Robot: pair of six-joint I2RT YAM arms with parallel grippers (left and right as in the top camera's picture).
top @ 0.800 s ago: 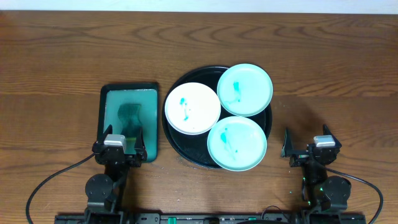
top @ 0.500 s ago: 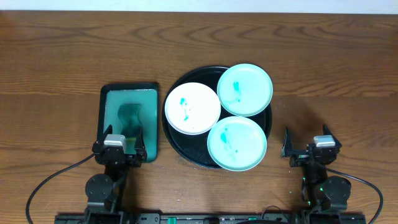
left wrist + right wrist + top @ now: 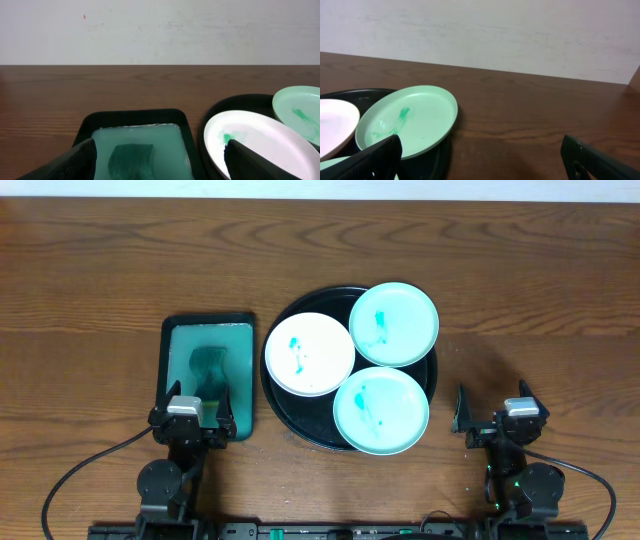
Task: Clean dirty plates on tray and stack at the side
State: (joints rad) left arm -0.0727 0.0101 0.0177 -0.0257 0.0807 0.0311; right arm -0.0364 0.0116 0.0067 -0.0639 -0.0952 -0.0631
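Note:
A round black tray (image 3: 284, 410) holds three plates with teal smears: a white plate (image 3: 309, 353) at the left, a mint plate (image 3: 393, 323) at the back right, and a mint plate (image 3: 381, 411) at the front. My left gripper (image 3: 192, 404) is open and empty over the near end of the green tray. My right gripper (image 3: 492, 412) is open and empty over bare wood right of the black tray. The white plate (image 3: 260, 145) shows in the left wrist view. The back mint plate (image 3: 410, 120) shows in the right wrist view.
A rectangular dark green tray (image 3: 172, 330) with pale liquid and a dark green sponge (image 3: 208, 365) lies left of the black tray. Bare wooden table (image 3: 540, 310) lies to the right and at the back. A pale wall (image 3: 160, 30) stands behind.

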